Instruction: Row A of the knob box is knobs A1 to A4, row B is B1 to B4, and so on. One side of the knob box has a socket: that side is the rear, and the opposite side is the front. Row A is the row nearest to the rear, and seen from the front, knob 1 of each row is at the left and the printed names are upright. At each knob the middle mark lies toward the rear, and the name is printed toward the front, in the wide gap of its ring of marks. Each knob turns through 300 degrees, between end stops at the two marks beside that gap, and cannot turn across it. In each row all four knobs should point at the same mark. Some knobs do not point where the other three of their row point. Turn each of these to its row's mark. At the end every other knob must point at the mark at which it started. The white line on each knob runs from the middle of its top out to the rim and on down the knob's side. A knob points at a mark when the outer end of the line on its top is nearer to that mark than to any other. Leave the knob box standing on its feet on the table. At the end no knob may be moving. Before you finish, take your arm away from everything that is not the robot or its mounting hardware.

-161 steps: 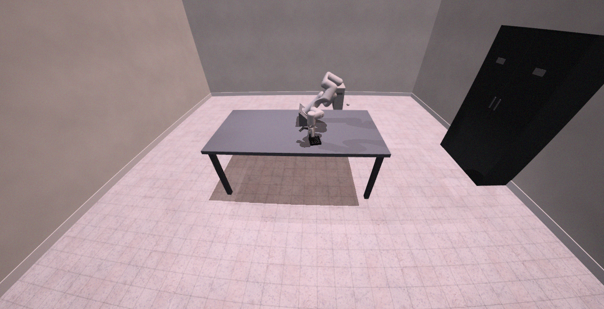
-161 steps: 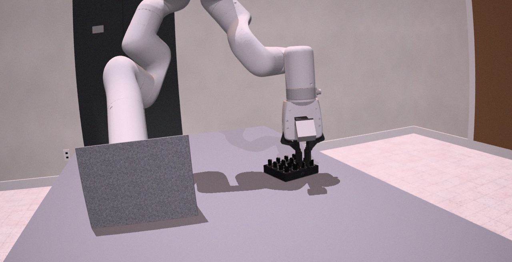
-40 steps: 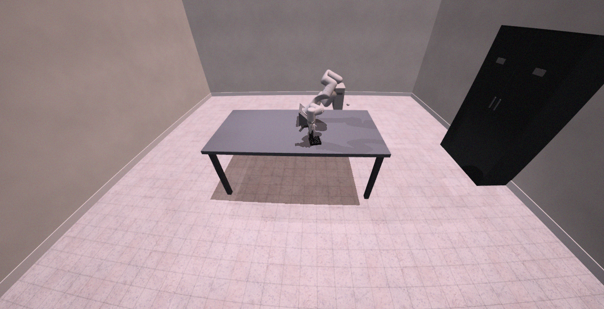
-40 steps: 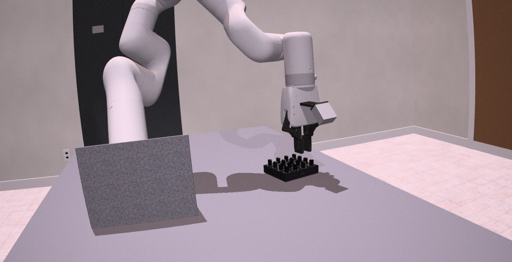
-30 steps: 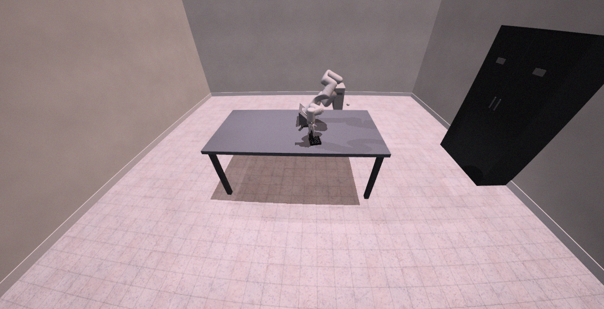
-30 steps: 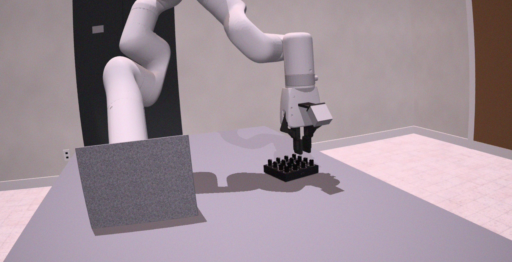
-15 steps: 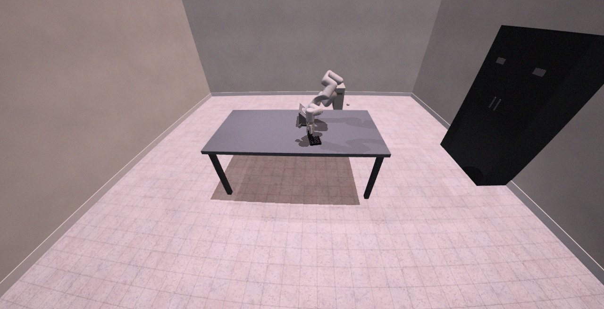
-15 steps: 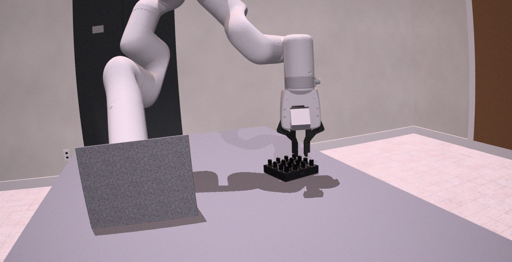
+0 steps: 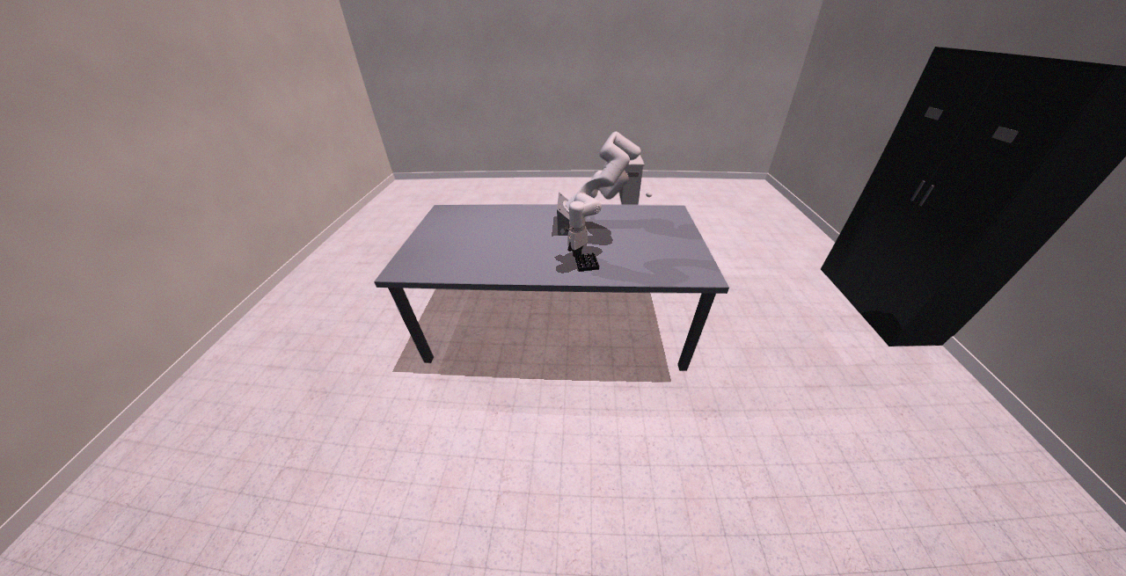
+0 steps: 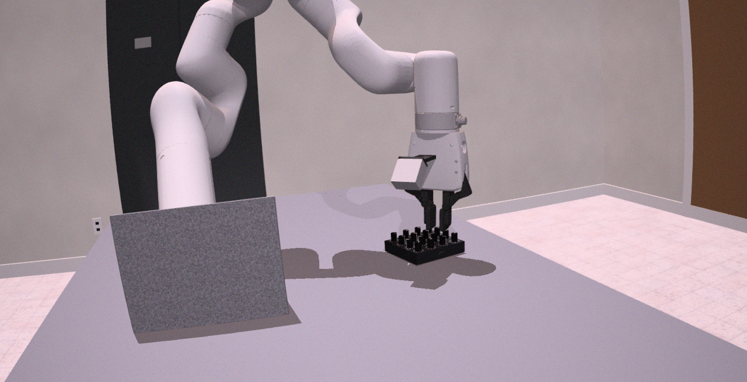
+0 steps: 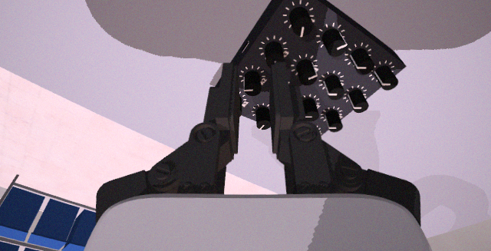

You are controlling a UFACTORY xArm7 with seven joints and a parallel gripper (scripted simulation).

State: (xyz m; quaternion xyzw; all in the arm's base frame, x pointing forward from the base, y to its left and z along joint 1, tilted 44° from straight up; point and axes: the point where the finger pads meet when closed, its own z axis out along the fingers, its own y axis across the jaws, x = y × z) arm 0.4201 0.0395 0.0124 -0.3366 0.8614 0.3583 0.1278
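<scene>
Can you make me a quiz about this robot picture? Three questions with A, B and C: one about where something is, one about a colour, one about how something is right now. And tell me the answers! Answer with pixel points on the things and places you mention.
1. Where is the knob box (image 9: pixel 587 261) (image 10: pixel 401 252) (image 11: pixel 274 26)?
A) On the floor
B) On the table (image 9: pixel 472 250) (image 10: pixel 365 337) (image 11: pixel 38 32)
C) On top of the cabinet

2. What colour are the knobs (image 10: pixel 393 236) (image 11: pixel 300 17)?
A) Red
B) Yellow
C) Black

3. How are the fingers of the tool (image 9: pixel 577 255) (image 10: pixel 437 229) (image 11: pixel 255 67)?
A) Apart, with a gap
B) Pressed tightly together
C) Crossed over each other

Answers:
1: B, the outside view shows the box resting on the tabletop.
2: C, the knobs are dark, with white lines.
3: A, the wrist view shows space between the two fingers.
</scene>
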